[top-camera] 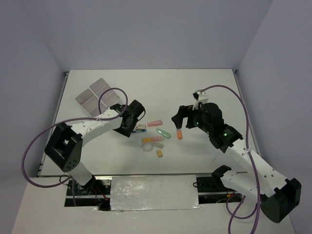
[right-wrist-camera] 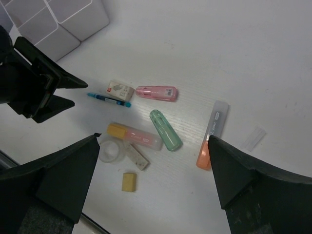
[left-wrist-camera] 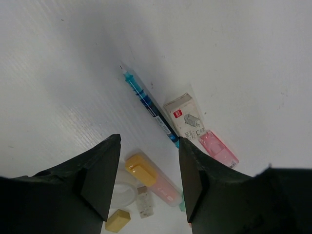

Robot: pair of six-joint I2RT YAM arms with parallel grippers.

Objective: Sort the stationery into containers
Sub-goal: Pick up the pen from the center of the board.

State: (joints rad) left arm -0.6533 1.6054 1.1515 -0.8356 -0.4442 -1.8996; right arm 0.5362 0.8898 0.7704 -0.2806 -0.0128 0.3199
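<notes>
Nearest the arm bases, a small tan block eraser (top-camera: 159, 153) lies alone on the white desk (top-camera: 209, 92). Just past it a clear tape ring (top-camera: 147, 146) lies flat. A short white speckled bit (right-wrist-camera: 139, 157) is beside it, and a pink highlighter with a yellow cap (top-camera: 153, 140) lies right against the ring. Next out, a mint-green capped marker (top-camera: 163, 132) lies at a slant. To its right, a little apart, is an orange marker with a clear cap (top-camera: 179, 134).

The right gripper (top-camera: 176, 118) hangs above the desk near that orange marker, jaws spread wide, nothing between them. Over on the left, the left gripper (top-camera: 135, 126) hovers with its jaws apart and empty, a thin blue pen (left-wrist-camera: 148, 105) just ahead of its fingertips. A small white box with a red label (left-wrist-camera: 185, 114) sits just beside the pen, and a pink capped marker (top-camera: 154, 123) is just beyond the box.

Farthest away, at the back left, is the block of white square plastic trays (top-camera: 95, 96). Every stationery item lies out on the desk, well apart from it.
</notes>
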